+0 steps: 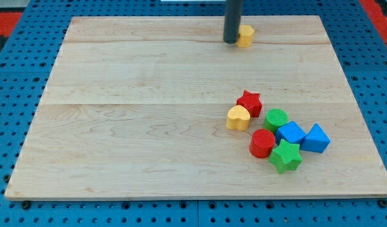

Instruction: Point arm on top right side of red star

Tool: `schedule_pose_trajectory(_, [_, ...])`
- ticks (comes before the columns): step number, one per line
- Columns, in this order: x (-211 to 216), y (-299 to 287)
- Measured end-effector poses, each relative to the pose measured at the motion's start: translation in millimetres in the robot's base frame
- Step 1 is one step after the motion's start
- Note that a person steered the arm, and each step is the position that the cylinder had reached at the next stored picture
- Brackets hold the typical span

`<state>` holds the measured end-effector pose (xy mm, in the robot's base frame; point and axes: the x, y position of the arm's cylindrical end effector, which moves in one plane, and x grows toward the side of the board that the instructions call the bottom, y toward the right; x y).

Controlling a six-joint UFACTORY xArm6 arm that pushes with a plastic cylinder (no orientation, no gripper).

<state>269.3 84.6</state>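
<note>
The red star [249,102] lies right of the board's middle, at the top of a cluster of blocks. My tip [231,41] is at the view's top, far above the red star and slightly to its left. It stands right against the left side of a yellow block [246,36] near the board's top edge.
The wooden board [137,113] sits on a blue pegboard. Around the red star: a yellow heart [238,118] at its lower left, a green cylinder [276,119], a red cylinder [262,143], two blue blocks [290,133] [316,139] and a green star [285,156].
</note>
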Motion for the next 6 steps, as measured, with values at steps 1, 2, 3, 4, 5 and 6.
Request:
schedule_pose_trajectory(1, [5,13])
schedule_pose_trajectory(2, [-4,67])
schedule_pose_trajectory(3, [35,87])
schedule_pose_trajectory(4, [105,87])
schedule_pose_trajectory(5, [149,81])
schedule_pose_trajectory(6, [169,64])
